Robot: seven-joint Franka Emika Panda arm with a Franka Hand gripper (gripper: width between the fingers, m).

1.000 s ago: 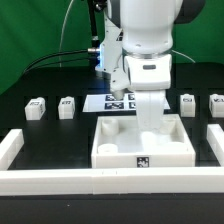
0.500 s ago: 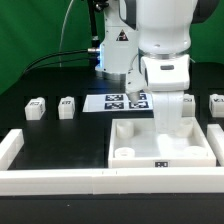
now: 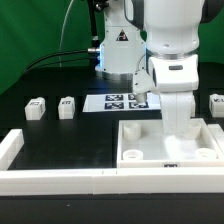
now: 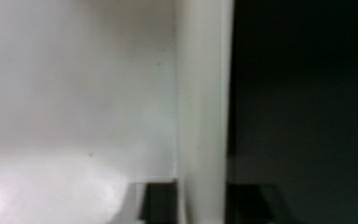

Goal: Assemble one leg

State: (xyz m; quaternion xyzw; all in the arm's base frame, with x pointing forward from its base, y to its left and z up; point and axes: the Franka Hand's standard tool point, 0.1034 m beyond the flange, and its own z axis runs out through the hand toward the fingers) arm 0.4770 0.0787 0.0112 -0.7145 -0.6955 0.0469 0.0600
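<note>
At mid-left a small chunky white tagged plastic leg [image 3: 67, 105] lies loose on the black desk [image 3: 70, 145], unfitted, while my jaws, nearly closed, sit at the large white square tray [image 3: 122, 140] lower right.

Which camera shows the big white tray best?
The exterior view: the tray shows nearly whole, with rim and a corner hole, the arm hiding part. The wrist view gives only a blurred white close-up surface and edge.

White tray [image 3: 150, 156] with a small black-and-white tag on its front wall; white legs [image 3: 35, 108], each carrying a black-and-white square tag; white marker board [image 3: 113, 101] printed with black tags; black bench [image 3: 65, 140]; green backdrop [image 3: 30, 30].
</note>
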